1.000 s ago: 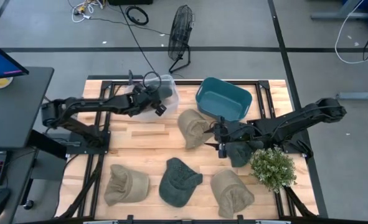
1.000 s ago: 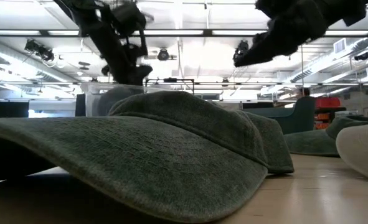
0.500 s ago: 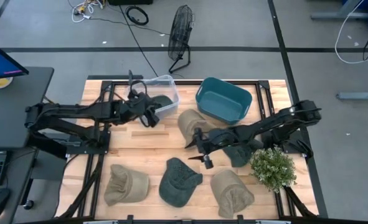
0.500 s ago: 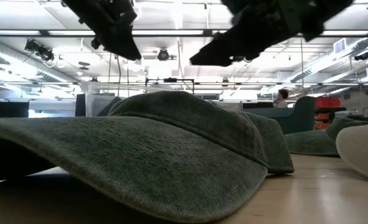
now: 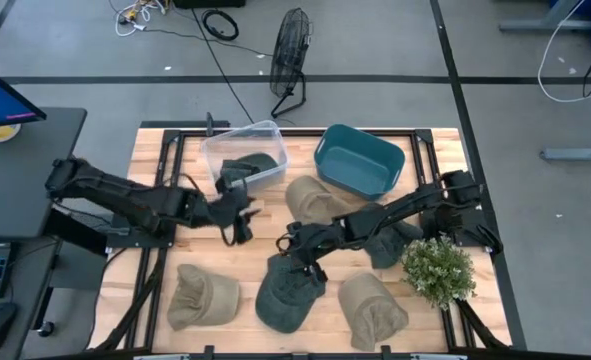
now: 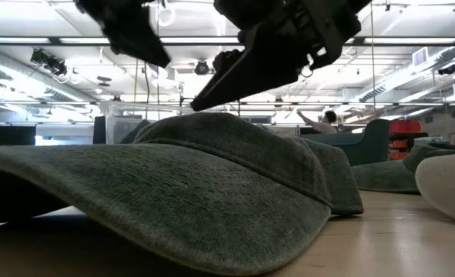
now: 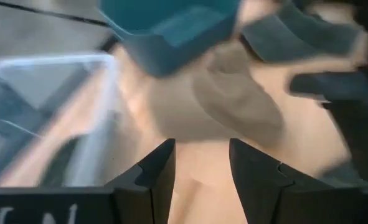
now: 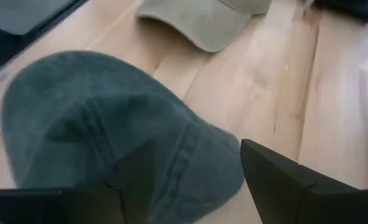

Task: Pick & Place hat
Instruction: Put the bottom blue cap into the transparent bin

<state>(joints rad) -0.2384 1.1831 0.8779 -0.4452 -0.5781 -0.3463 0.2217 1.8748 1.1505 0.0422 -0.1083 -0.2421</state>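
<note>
Right claw [image 5: 297, 252] now low over the green hat [image 5: 285, 292] at the front middle of the table [image 5: 215, 212], fingers spread wide and empty, hat crown filling the right wrist view between them [image 8: 109, 137]. Half a second back, still hanging farther toward the right side, near the tan hat [image 5: 315, 200]; a second back, farther right again by the dark hat next to the plant [image 5: 438, 270]. So: reach nearly finished, grasp not yet made, hat flat on the wood and untouched. Next, probably a short drop and a pinch on the crown.

Left claw [image 5: 237, 222] pulled away from the clear bin [image 5: 215, 150], now over bare wood toward the middle, fingers apart and holding nothing. Another green hat [image 5: 243, 166] lying inside that bin, likely just dropped there. Blue tub [image 5: 360, 160] at the back, empty.
</note>
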